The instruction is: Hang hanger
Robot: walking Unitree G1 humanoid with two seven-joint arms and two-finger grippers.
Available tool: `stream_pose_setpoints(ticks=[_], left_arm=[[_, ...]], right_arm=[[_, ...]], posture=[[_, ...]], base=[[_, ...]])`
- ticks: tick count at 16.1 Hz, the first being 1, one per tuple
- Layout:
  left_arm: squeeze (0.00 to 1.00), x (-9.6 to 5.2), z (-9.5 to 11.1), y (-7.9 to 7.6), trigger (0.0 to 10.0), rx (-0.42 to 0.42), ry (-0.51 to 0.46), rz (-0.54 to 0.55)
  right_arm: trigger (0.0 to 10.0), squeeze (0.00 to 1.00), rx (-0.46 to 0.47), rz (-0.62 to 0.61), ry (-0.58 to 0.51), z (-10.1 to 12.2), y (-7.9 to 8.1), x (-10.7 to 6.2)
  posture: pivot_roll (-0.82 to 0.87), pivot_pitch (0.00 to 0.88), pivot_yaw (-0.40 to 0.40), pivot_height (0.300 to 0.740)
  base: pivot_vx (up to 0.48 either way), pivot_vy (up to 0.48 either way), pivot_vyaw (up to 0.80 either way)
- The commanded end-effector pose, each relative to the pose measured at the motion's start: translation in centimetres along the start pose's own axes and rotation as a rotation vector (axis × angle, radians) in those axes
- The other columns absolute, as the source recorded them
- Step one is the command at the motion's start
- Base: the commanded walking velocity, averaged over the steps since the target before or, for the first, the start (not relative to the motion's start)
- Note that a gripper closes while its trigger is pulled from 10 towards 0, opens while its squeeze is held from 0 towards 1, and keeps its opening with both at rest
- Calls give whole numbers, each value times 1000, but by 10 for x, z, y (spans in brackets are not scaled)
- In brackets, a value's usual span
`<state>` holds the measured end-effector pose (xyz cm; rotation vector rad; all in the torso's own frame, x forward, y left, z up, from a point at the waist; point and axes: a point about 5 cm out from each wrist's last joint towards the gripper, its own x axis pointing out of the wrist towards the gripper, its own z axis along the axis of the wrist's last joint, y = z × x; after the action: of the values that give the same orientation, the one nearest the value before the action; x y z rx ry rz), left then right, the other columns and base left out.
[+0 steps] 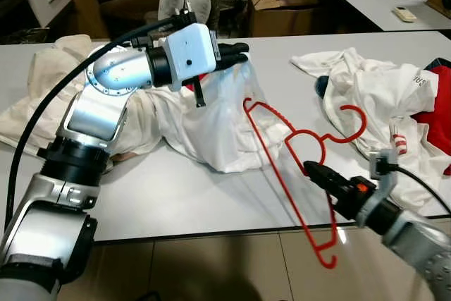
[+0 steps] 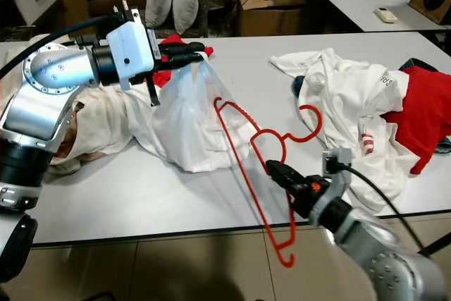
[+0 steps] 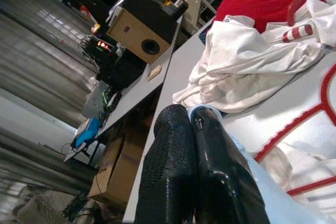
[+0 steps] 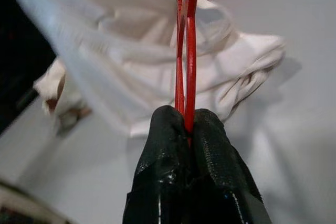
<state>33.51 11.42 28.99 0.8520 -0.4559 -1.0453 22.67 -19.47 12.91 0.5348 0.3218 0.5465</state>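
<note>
Here the right gripper (image 1: 315, 169) pinches the red hanger (image 1: 282, 147) above the table (image 1: 176, 195) while the left gripper (image 1: 236, 53), fingers pressed together, lifts the shirt (image 1: 218, 121), which could slip free if tugged.

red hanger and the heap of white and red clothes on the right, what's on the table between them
Bare table lies between the red hanger and the clothes heap, seen in the left eye view.

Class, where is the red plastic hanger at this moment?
In the left eye view, the red plastic hanger sits centre-right, pinched by the right end effector, one end in front of the white garment the left end effector lifts.
</note>
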Motion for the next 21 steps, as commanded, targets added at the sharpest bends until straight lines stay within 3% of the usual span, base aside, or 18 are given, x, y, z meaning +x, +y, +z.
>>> stream_pose_setpoints(ticks=[1, 3, 7, 9, 10, 12, 13, 14, 15, 16, 20, 21], left_arm=[[0, -4, 0, 0, 0, 18, 3, 7], [0, -6, -2, -6, 0, 12, 8, 0], [0, -8, -11, -12, 0, 7, 45, -1], [0, -8, -21, -9, 0, 1, 92, 46], [0, -8, -24, -1, 0, 12, 110, 96], [0, -10, -18, 31, 0, 78, 108, 255], [0, -11, -14, 40, 0, 93, 94, 297], [0, -16, -1, 56, 0, 130, 41, 375], [0, -18, 1, 57, 0, 134, 20, 390], [0, -18, 3, 53, 0, 128, -5, 392], [0, -2, -11, 4, 0, 48, -4, 279], [0, -1, -11, 0, 0, 40, -11, 277]], right_arm=[[10000, 0, 49, -33, -54, 7, -2, 4], [10000, 0, 213, -65, -108, 6, -1, 20], [10000, 0, 349, -74, -117, 5, 0, 36], [10000, 0, 361, -79, -182, 24, -1, 50], [10000, 0, 327, -65, -222, 38, 1, 57], [10000, 0, 224, -55, -399, 97, 3, 70], [10000, 0, 206, -53, -457, 114, 4, 71], [10000, 0, 189, -35, -580, 151, 8, 68], [10000, 0, 185, -36, -600, 158, 8, 66], [10000, 0, 185, -45, -601, 156, 6, 65], [10000, 0, 283, -152, -440, 93, -4, 75], [10000, 0, 304, -171, -412, 83, -5, 76]], posture=[[-208, 0, 14, 740], [-201, 0, 8, 740], [-196, 0, 2, 740], [-200, 0, 7, 740], [-201, 0, 7, 740], [-200, 0, 8, 740], [-199, 0, 6, 740], [-191, 0, -2, 740], [-189, 0, -5, 740], [-186, 0, -9, 740], [-184, 0, -8, 740], [-184, 0, -8, 740]], base=[[0, 0, 0], [0, 0, 0], [0, 0, 0], [0, 0, 0], [0, 0, 0], [0, 0, 0], [0, 0, 0], [0, 0, 0], [0, 0, 0], [0, 0, 0], [0, 0, 0], [0, 0, 0]])
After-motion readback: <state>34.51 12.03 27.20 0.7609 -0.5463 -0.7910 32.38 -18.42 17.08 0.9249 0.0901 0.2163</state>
